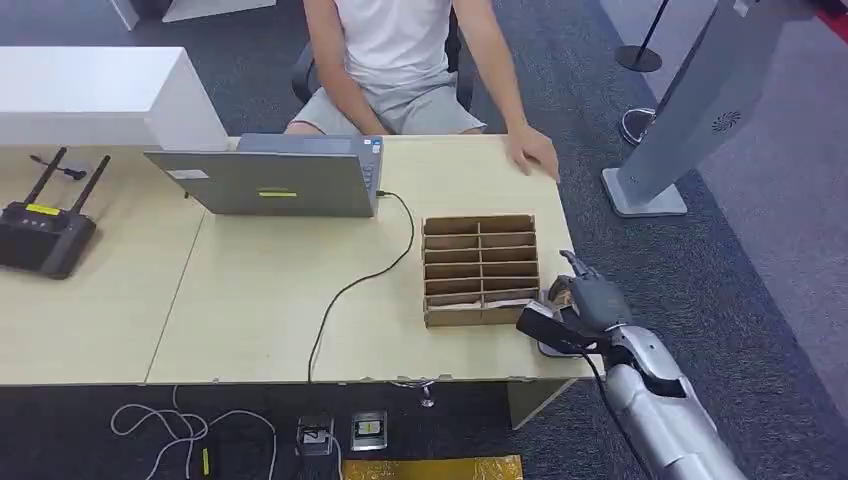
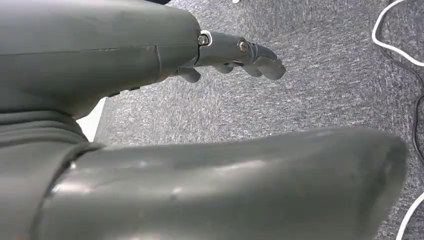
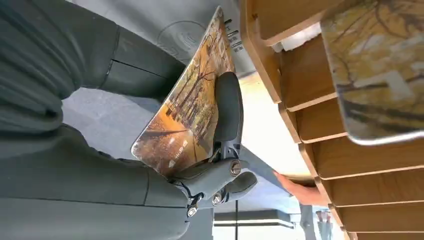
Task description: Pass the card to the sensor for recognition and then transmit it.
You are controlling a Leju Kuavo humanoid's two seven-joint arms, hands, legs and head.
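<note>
Far left edge of the pale wooden table (image 1: 250, 300): a black router with two antennas (image 1: 45, 235), not part of the job. Next along, a grey laptop (image 1: 275, 180) stood open at the far edge, its black cable (image 1: 345, 290) trailing toward the near edge. A seated person behind the table rested one hand (image 1: 532, 152) on the far right corner, probably waiting to receive the card.

The left hand (image 2: 235, 57) hung over grey carpet, fingers loosely curled, nothing in it; idle for this step.

Right of centre sat a brown cardboard slotted card rack (image 1: 480, 270); the right wrist view showed another printed card (image 3: 375, 75) standing in one compartment (image 3: 310, 70).

The right hand (image 1: 580, 305) was at the table's right edge, just beside the rack, over a grey reader pad (image 1: 555, 345) at the near right corner. It grasped the glossy card printed with autumn trees in orange and yellow (image 3: 192, 107), thumb on one face, fingers (image 3: 227, 107) across the printed one. The card was held tilted, edge toward the grey reader surface (image 3: 175, 30), likely being presented for scanning. Whether it touched the reader could not be told.
</note>
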